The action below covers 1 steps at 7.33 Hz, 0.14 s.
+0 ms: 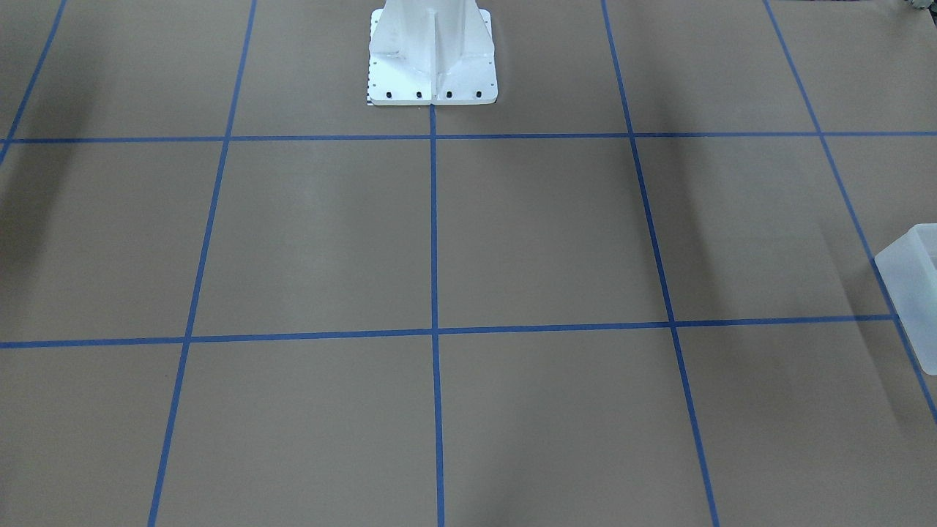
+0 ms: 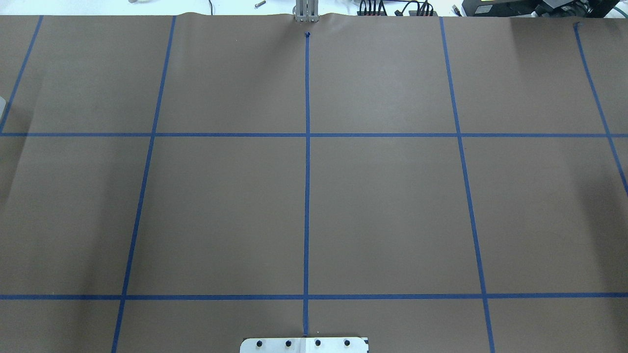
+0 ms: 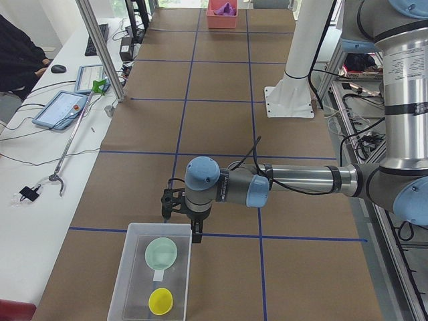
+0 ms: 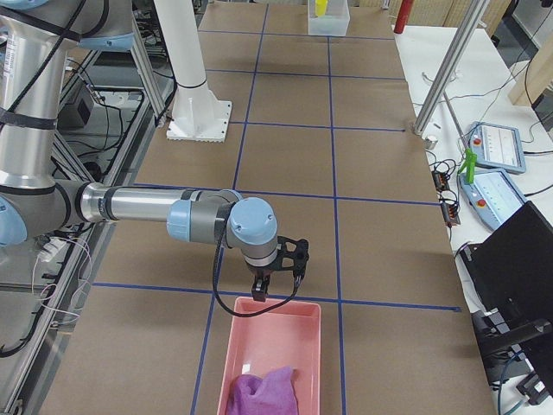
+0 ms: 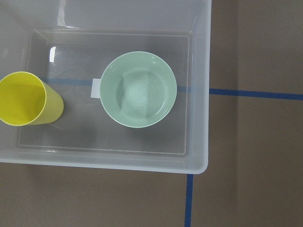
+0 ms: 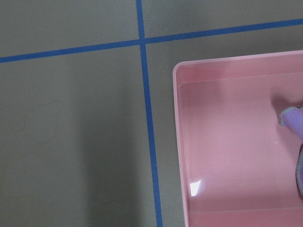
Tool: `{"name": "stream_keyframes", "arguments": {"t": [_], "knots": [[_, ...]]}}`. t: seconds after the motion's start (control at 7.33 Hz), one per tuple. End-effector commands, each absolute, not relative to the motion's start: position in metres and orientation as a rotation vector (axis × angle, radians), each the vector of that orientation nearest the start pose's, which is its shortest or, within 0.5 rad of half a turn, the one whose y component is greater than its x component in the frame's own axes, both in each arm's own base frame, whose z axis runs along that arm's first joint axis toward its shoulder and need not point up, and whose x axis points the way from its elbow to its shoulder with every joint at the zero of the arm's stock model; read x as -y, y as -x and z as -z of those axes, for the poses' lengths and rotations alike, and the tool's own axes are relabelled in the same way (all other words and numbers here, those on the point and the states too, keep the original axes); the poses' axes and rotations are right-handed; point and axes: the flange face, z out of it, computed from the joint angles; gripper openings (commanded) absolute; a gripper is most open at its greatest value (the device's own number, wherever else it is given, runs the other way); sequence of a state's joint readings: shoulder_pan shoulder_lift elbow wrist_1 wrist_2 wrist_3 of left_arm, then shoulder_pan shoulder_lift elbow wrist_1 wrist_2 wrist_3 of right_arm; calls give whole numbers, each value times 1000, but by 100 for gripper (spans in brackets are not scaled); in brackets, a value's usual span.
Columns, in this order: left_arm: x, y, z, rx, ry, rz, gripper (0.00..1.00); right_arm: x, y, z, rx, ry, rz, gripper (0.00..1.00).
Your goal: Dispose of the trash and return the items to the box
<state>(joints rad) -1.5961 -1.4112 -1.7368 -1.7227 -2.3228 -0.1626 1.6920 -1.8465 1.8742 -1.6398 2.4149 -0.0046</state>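
- Cup (image 5: 23, 97) at frame left and bowl (image 5: 139, 90) at centre are sitting apart inside the box (image 5: 201, 118)
- Left gripper (image 3: 182, 227) and right gripper (image 4: 275, 290) are hanging well above the table; whether open or closed cannot be told

Was robotics lab: brown-papered desk (image 2: 221, 211) with blue tape grid (image 2: 307, 196), teach pendants (image 3: 61, 109) (two, on side bench (image 3: 33, 214)), bolted white arm pedestal (image 1: 432, 66).
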Motion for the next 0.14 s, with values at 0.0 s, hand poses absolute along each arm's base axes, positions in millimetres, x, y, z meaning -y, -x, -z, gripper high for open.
{"name": "stream_keyframes", "arguments": {"t": [0.0], "knots": [[433, 76, -636, -759, -97, 119, 98, 363, -103, -630, 846, -14, -127, 100]]}}
